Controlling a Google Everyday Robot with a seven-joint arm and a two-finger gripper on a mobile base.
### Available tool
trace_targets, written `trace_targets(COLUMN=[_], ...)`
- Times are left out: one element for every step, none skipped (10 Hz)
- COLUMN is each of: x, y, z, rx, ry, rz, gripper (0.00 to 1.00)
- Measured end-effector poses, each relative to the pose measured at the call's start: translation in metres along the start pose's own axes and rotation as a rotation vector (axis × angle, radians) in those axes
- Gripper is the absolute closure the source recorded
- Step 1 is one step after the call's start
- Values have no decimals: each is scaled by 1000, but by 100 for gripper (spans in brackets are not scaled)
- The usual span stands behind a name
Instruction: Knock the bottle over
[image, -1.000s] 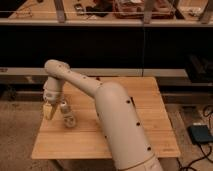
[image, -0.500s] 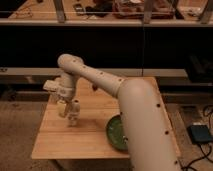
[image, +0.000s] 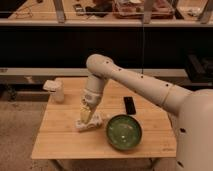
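The bottle is a small whitish shape low on the wooden table, apparently lying on its side, just left of the green bowl. My gripper points down at the end of the white arm and sits right over the bottle's left end, well clear of it. Part of the bottle is hidden behind the gripper.
A white container with a boxy, wider top stands at the table's back left corner. A black phone lies behind the bowl. A dark counter and shelf run behind the table. My arm's white body fills the right side.
My arm has moved aside, bringing the bowl and phone into sight. The gripper has risen above the bottle. The bottle stood upright beside the gripper before and now lies low on the table.
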Motion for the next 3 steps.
trace_targets(x=[-1, 1, 2], y=[-1, -2, -2], z=[0, 1, 1], rx=[0, 0, 0], ry=[1, -1, 1], rz=[1, -3, -3], gripper=[64, 54, 42])
